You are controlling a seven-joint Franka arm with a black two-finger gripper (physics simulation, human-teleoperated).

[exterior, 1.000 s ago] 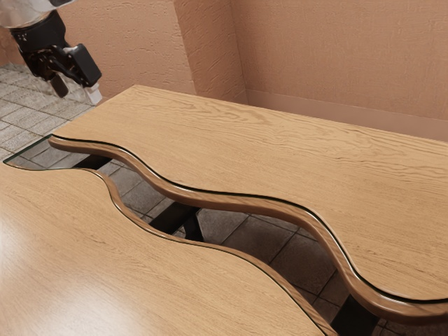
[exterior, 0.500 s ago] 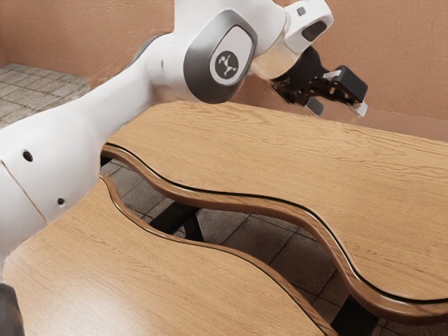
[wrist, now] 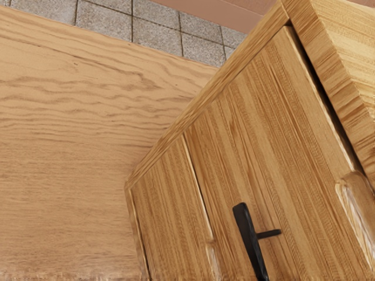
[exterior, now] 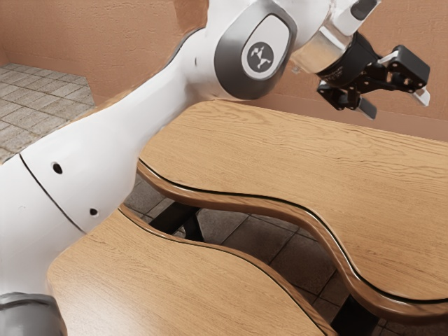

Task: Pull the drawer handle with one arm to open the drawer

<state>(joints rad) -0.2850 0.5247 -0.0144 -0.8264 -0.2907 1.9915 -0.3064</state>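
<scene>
The arm reaches from the exterior view's lower left up to the far right. Its claw (exterior: 395, 101) hangs released, fingers apart, above the surface (exterior: 280, 161). The wrist view faces a cabinet's (wrist: 281, 146) black drawer handle (wrist: 251, 239).

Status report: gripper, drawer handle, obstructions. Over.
Gripper open, empty, above the table. Black drawer handle in wrist view, not yet gripped. Nothing seen between hand and handle.

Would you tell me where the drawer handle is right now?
In the wrist view, the black drawer handle sits on the front of the wooden cabinet, beside a panel seam.
</scene>
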